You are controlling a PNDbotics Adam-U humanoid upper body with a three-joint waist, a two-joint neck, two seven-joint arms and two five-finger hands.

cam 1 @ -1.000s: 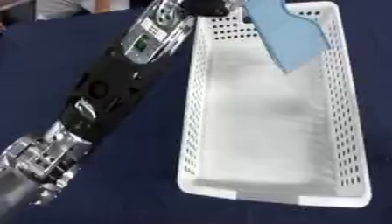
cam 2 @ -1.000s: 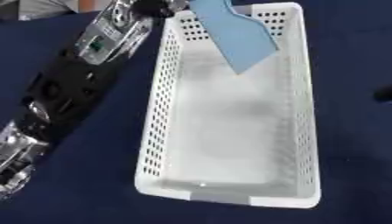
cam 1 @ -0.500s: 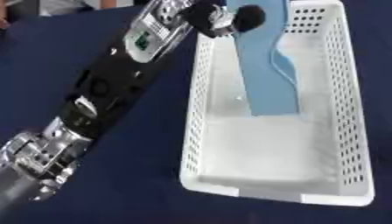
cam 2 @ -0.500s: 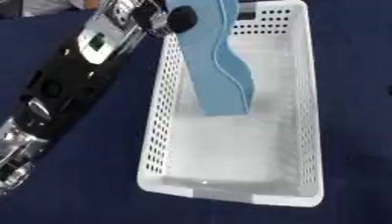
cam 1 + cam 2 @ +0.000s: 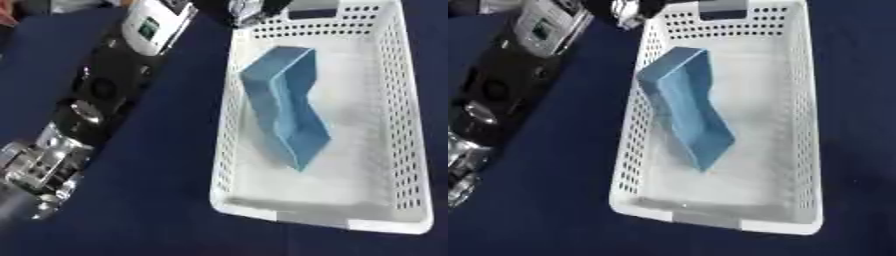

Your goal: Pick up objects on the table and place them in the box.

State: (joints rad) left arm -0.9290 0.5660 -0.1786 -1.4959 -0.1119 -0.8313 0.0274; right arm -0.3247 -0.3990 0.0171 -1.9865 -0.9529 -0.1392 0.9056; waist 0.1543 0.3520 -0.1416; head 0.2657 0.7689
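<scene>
A bent blue box-like object (image 5: 284,115) lies tilted inside the white perforated basket (image 5: 306,216), leaning toward its left wall, and nothing is touching it. My left arm (image 5: 96,100) runs from the lower left up along the basket's left side. My left hand (image 5: 252,9) shows only partly at the top edge, by the basket's far left corner and apart from the blue object. It holds nothing that I can see. The right hand is out of both views.
The basket stands on a dark blue tablecloth (image 5: 553,215). Apart from the blue object, its white floor (image 5: 754,150) is bare. The arm's black and silver links (image 5: 44,160) fill the lower left.
The blue object has left my left hand and dropped tilted into the basket. The hand has drawn back to the basket's far left corner.
</scene>
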